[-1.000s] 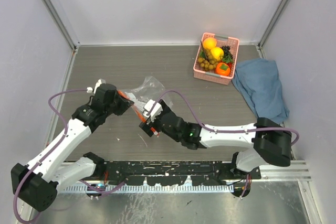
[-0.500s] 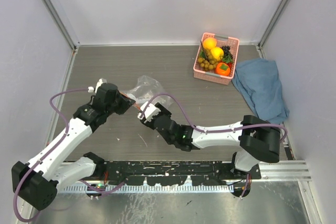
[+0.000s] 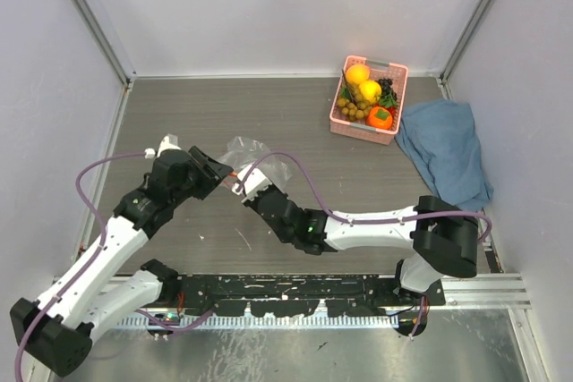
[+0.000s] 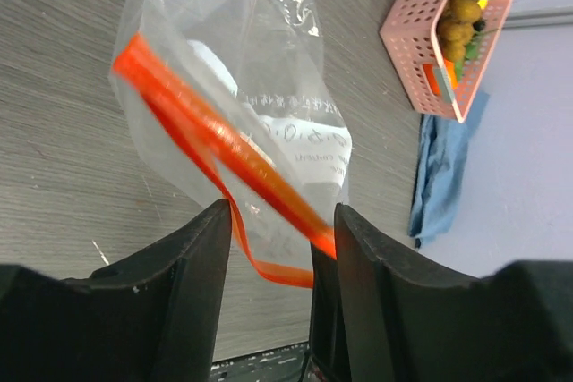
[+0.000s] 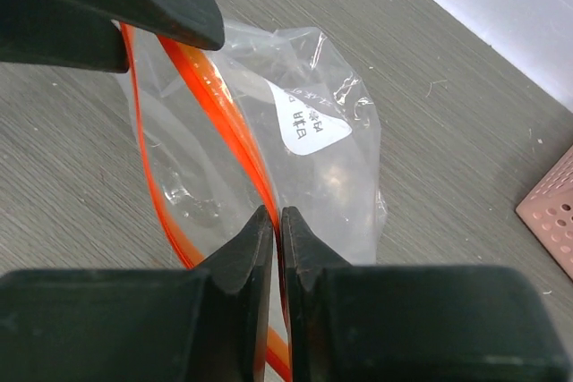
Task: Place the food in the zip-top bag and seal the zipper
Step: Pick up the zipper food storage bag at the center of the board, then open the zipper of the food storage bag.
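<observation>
White walls close in a grey wood-grain worktop (image 3: 269, 105). At its far right stands a pink basket (image 3: 388, 65), and all the food (image 3: 367, 96) lies heaped in it: two yellow-orange round fruits, a brownish grape bunch, dark berries and an orange-red fruit with a green top. A blue cloth (image 3: 443, 149) lies crumpled just beside the basket.

The zip-top bag (image 3: 255, 151) sits left of centre, well apart from the basket, and holds no fruit. Through its clear plastic only a white label (image 5: 309, 123) shows.

The zipper (image 4: 206, 127) runs slantwise across the gap of the left claw (image 4: 284, 210). Its fingers stand wide apart, with one lip of the strip reaching the right finger and a thinner lip looping off the left one. The right claw (image 5: 274, 216) is pinched nearly closed on the orange-red strip at the near end of the bag's mouth.

The left arm rises from its base at the lower left and leans towards the bag. The right arm is folded at the elbow near the right edge, its forearm stretched low across the worktop to meet the left claw at the bag's mouth.
</observation>
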